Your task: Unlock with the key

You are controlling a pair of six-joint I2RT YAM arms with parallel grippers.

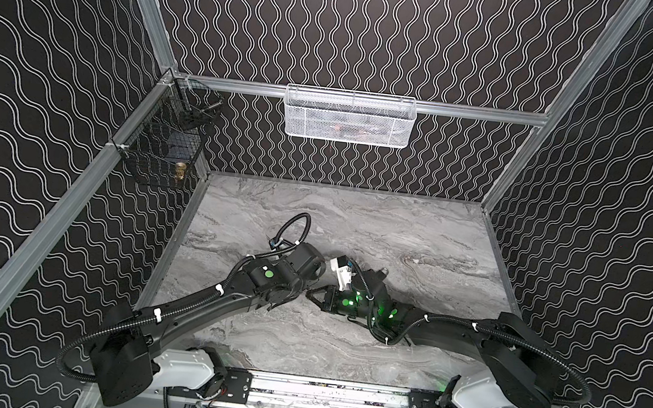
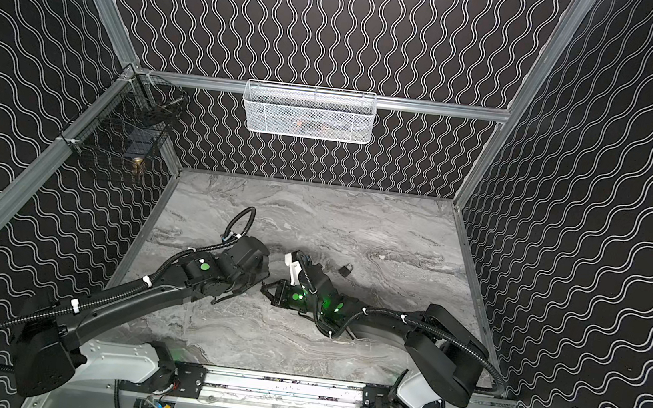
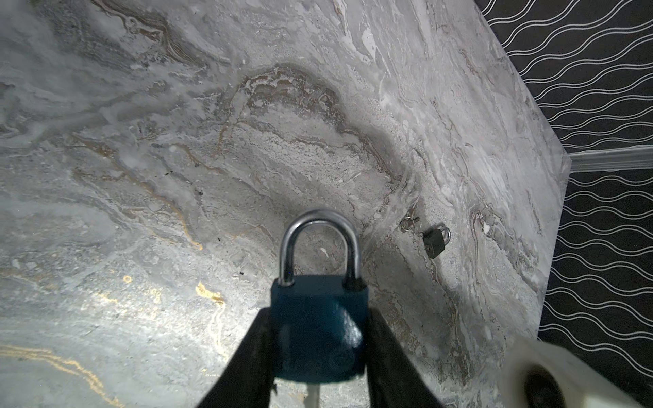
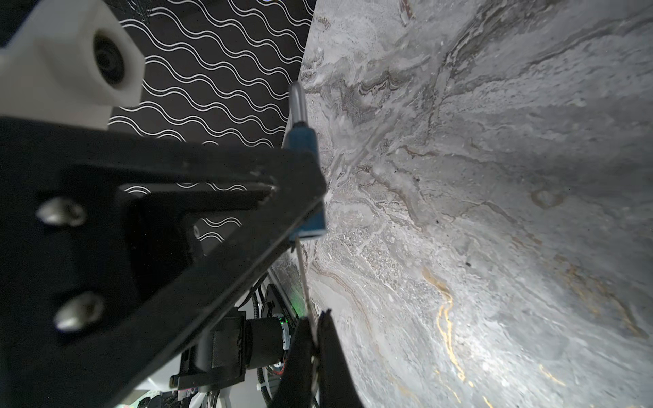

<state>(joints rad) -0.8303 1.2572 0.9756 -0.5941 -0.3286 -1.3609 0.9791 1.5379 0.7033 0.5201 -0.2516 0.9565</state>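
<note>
Low in the middle of the right wrist view, my right gripper (image 4: 313, 328) pinches the key (image 4: 304, 279), its blade running up to the underside of the blue padlock (image 3: 318, 332). My left gripper (image 3: 318, 318) clamps that body from both sides at the bottom centre of the left wrist view, I judge to brace it against the turn; the shackle (image 3: 319, 214) sits closed. Farther off, right of centre, a small black padlock (image 3: 436, 241) lies idle on the table (image 3: 176, 141).

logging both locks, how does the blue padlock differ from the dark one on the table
The blue padlock is gripped in the left hand; the dark padlock lies loose on the table. The blue one has a key at its base; the dark one's keyhole looks empty. Both have silver shackles.
</note>
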